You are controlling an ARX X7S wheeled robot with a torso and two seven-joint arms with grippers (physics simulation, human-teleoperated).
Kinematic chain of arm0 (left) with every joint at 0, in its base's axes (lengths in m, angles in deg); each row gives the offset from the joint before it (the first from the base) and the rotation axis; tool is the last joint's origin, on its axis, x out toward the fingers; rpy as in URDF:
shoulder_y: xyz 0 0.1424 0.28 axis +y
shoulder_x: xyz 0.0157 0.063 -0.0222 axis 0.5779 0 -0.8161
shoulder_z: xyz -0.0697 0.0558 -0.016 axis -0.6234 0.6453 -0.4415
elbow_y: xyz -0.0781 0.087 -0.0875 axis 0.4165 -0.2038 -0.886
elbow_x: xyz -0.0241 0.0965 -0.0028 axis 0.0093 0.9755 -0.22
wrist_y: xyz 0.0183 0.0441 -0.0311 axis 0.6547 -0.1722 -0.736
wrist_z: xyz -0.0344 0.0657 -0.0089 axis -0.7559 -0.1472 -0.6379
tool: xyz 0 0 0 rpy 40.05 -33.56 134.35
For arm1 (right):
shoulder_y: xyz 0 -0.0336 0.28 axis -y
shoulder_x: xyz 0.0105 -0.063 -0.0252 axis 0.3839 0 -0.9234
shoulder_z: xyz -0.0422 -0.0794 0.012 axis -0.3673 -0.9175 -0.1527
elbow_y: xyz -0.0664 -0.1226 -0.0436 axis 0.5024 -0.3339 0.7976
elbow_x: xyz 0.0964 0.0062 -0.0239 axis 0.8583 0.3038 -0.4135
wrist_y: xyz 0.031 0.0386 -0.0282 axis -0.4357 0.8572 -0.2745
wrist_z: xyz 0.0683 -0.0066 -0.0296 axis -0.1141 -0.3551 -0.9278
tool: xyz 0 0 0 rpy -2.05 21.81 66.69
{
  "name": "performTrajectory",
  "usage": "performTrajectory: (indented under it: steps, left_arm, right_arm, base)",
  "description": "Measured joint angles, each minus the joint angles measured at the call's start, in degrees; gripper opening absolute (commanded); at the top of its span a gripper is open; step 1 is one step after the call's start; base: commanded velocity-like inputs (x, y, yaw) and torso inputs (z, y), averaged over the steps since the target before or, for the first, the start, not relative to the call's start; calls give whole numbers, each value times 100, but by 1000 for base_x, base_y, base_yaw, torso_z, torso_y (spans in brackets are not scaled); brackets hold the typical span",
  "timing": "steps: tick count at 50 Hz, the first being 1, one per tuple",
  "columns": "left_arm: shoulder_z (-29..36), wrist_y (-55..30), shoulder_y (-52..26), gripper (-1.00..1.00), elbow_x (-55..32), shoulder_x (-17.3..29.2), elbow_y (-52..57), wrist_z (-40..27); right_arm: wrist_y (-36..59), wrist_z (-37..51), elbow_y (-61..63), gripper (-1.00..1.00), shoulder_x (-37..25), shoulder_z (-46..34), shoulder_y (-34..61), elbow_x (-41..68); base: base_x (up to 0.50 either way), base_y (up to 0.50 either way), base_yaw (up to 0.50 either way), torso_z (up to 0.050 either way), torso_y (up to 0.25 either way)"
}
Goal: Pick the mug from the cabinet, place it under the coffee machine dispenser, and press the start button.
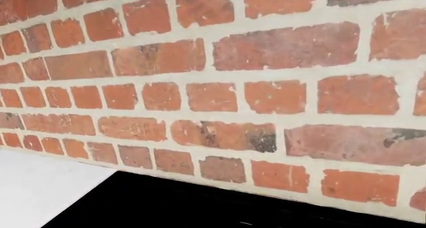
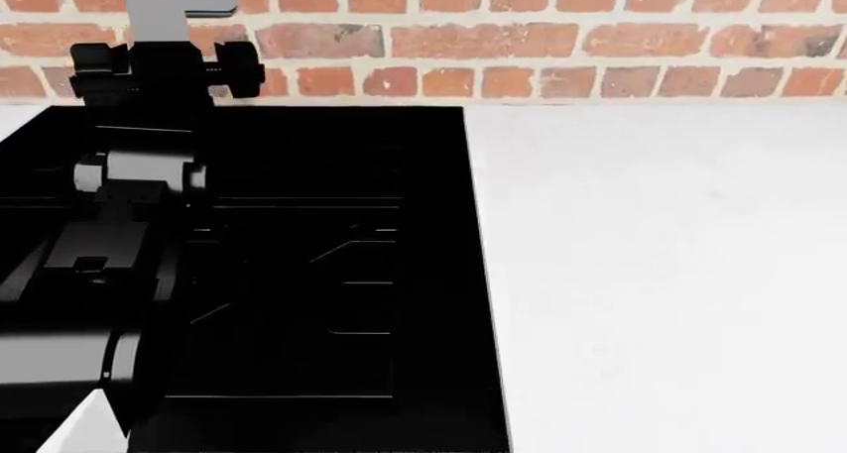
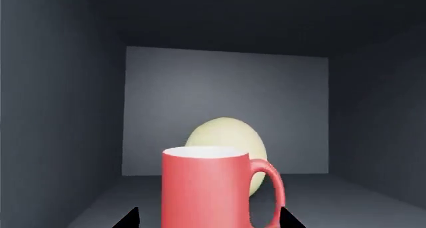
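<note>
A brick wall backs a white counter and black cooktop. Inside the grey cabinet, the mug stands upright before a pale egg-shaped object, between the right gripper's spread fingertips. The left gripper's state cannot be told.

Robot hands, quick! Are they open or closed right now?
Left gripper: raised near the brick wall, fingers hidden; cannot tell.
Right gripper: open, black fingertips either side of the mug, not squeezing it.
</note>
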Motion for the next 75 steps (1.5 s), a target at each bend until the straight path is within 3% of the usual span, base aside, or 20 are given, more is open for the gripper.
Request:
performTrajectory:
  steps: [16, 25, 26, 51, 75]
  left_arm:
    - [-38, 24, -21, 100, -6, 1, -1, 36]
    - [-59, 38, -49, 100, -6, 2, -1, 70]
    - [-62, 40, -51, 100, -6, 2, -1, 73]
    - [-98, 106, -43, 100, 10, -7, 0, 67]
    - [-80, 139, -17, 100, 18, -35, -1, 81]
  right_arm:
    - [-8, 78, 33, 100, -42, -45, 18, -28]
    - [22, 166, 54, 100, -40, -110, 2, -8]
    - [30, 182, 56, -100, -38, -116, 1, -3]
    - [-623, 366, 1676, -100, -35, 246, -721, 360]
    - [-714, 407, 2362, -100, -114, 237, -1008, 460]
  base:
    - [500, 0, 0, 0, 1]
    - [0, 0, 0, 0, 0]
    - [0, 0, 0, 0, 0]
    - [0, 0, 0, 0, 0]
    - [-500, -2, 0, 0, 0]
